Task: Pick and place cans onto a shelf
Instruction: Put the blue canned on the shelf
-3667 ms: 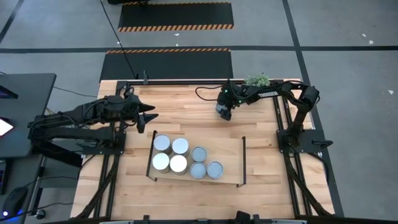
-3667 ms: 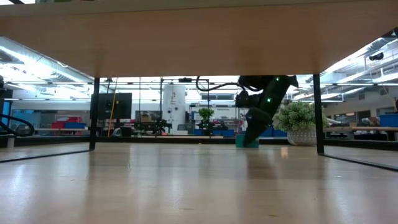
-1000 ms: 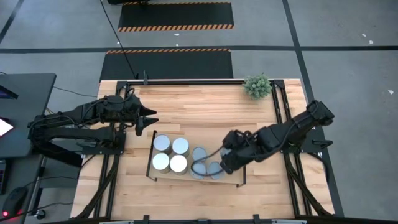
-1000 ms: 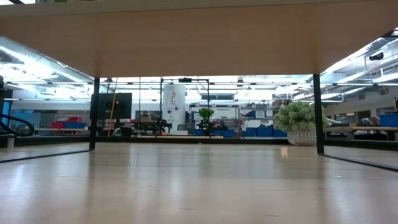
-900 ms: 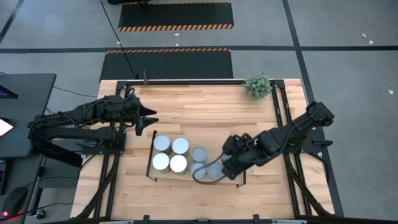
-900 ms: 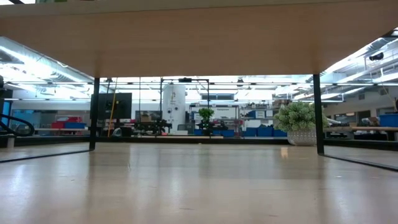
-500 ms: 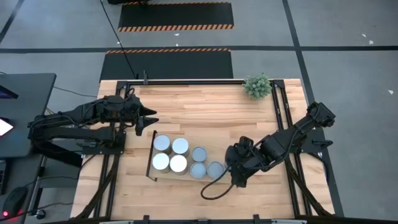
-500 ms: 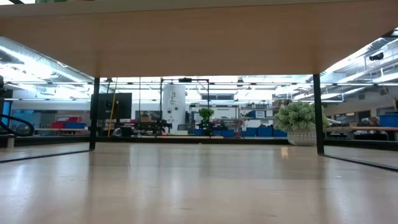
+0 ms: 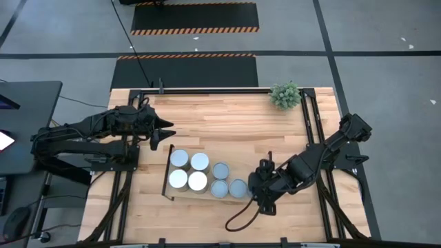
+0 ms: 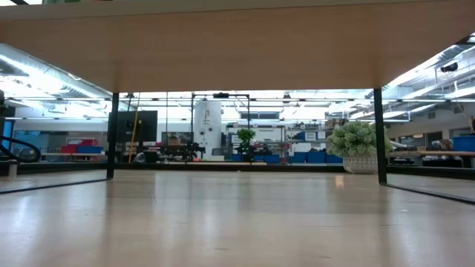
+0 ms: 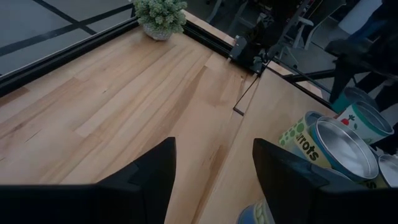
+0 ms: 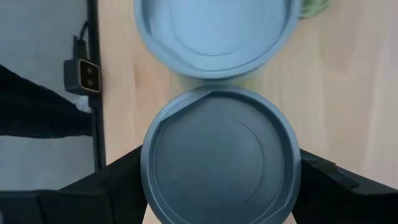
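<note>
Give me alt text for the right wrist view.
A grey can fills the view, seen top-down between the right gripper's two dark fingers, which sit at either side of it. Another can stands just beyond on the light-wood shelf, with a black rail along one edge.

Right end effector moved from plant corner to shelf, carrying can.

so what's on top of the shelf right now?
Seven cans show on the shelf: four pale cans left, three bluish cans beside. The right gripper covers the shelf's right end; its wrist view shows another can between its fingers.
</note>
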